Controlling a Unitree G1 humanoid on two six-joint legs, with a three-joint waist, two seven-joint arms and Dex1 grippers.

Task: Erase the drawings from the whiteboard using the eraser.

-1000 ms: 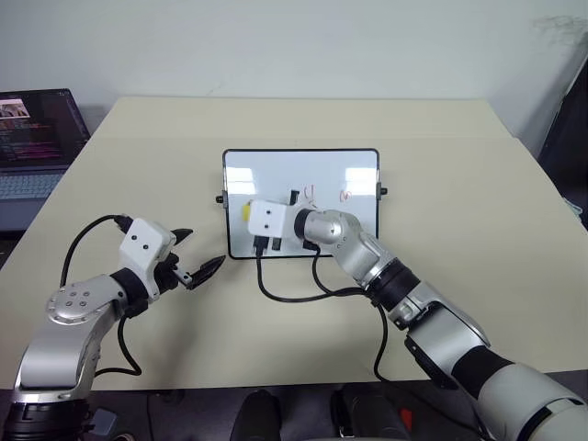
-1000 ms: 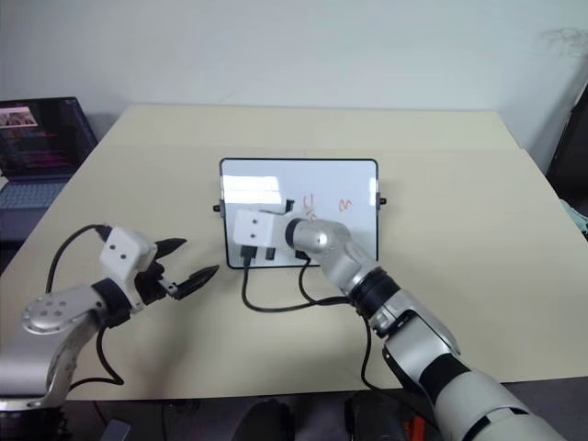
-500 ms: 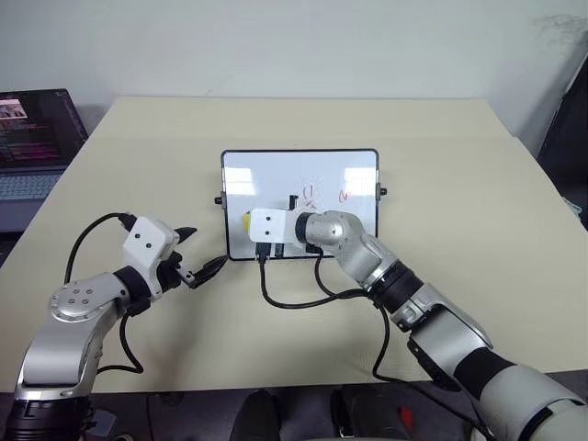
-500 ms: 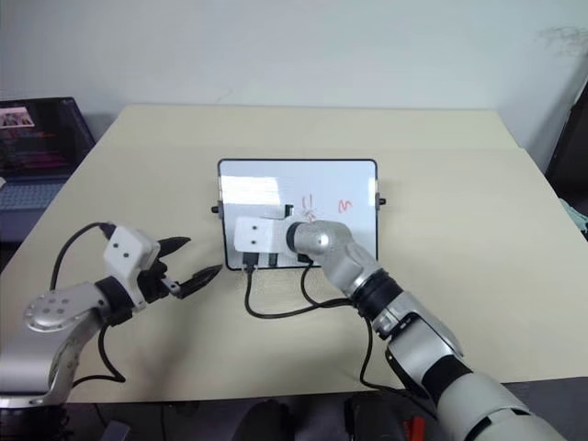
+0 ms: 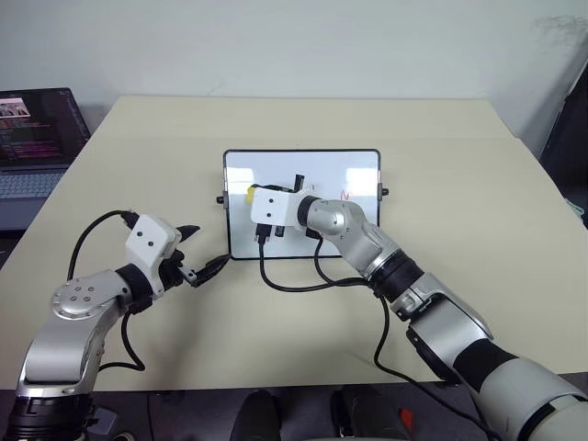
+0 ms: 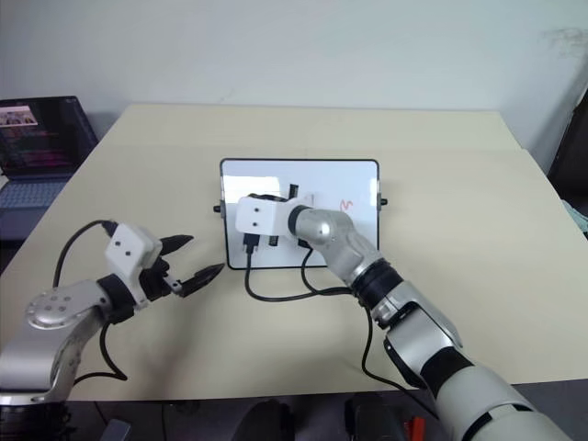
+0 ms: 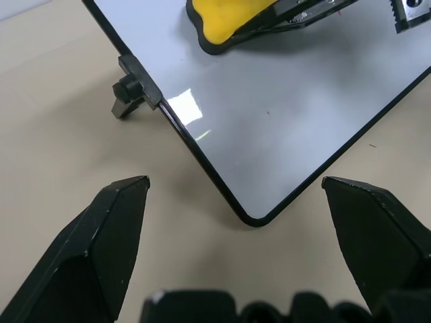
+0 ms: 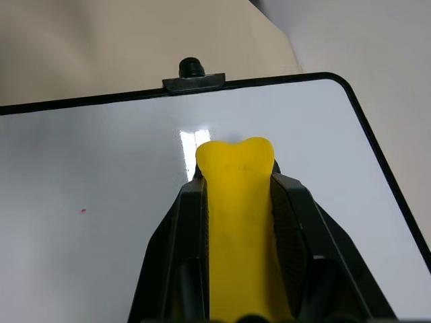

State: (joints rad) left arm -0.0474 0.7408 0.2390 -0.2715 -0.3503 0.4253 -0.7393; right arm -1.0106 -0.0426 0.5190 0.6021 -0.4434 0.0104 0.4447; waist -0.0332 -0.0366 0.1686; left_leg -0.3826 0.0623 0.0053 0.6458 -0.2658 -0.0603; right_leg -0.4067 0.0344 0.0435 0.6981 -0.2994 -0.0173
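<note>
The right arm reaches forward and across to the left, bent a bit at the elbow. Its right tool (image 8: 237, 202) points to the left and a little down, and its two black fingers (image 8: 176, 235) are squeezed tight on a yellow eraser (image 8: 236, 202). The left arm is bent low at the side. The left tool (image 5: 197, 257) points to the right with its fingers spread wide, holding nothing.
</note>
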